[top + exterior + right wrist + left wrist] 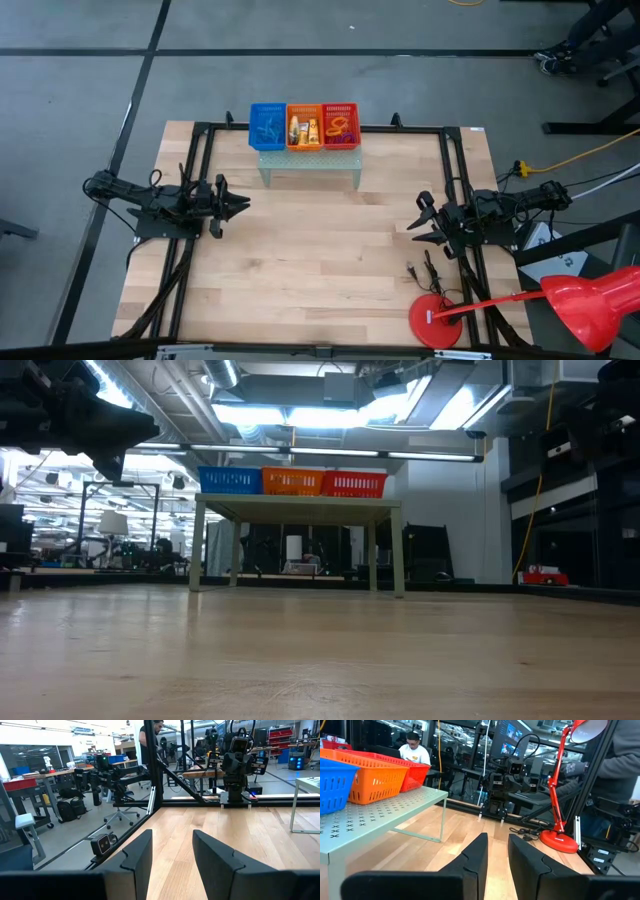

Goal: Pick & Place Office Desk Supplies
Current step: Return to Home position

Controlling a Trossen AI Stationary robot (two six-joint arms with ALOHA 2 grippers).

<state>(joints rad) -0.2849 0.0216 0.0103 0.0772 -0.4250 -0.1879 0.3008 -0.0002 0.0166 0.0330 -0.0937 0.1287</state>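
Three small baskets, blue (267, 127), orange (304, 127) and red (340, 125), stand in a row on a pale green perforated stand (310, 165) at the table's far middle. The office desk supplies lie inside them: thin blue loops in the blue one, yellow-and-white pieces in the orange one, purple and orange loops in the red one. My left gripper (243, 205) hovers at the table's left side, pointing level toward the middle, open (497, 839) with nothing between its fingers. At the right side my right gripper (412, 222) faces inward, also open (172, 832) with nothing in it.
A red desk lamp's round base (435, 322) sits at the near right corner, with black cables (432, 272) on the wood beside it. Black frame rails (195, 180) run along both sides. Bare wooden table (320, 250) lies between the arms. A person (415, 750) sits beyond the table.
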